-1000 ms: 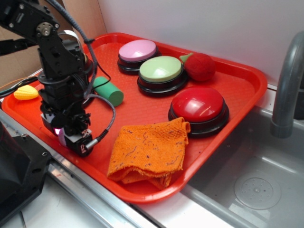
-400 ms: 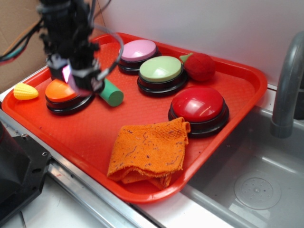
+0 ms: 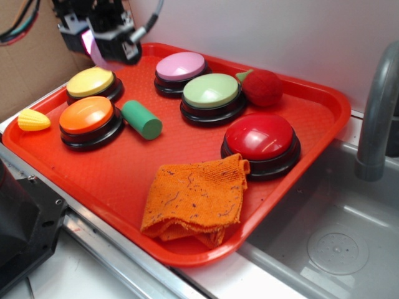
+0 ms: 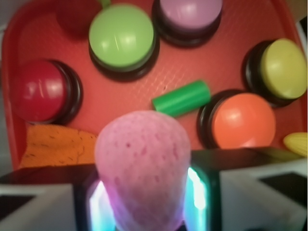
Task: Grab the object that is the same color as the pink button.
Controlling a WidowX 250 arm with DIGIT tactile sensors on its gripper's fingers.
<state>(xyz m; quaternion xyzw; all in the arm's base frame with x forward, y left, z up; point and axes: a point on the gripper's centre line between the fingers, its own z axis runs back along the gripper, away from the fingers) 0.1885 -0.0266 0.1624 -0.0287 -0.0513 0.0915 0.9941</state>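
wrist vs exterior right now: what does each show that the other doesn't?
Wrist only: the pink ball filling the gap between the gripper fingers, its dimpled surface clear.
Exterior only: the faucet, the sink, and the gripper raised above the tray's back left corner.
Both: the pink button, four other buttons, green cylinder, orange cloth.

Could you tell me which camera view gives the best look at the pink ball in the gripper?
The wrist view: the pink ball fills the foreground, clamped between the gripper fingers, though blurred. The exterior view shows only a pink sliver under the raised gripper, top left.
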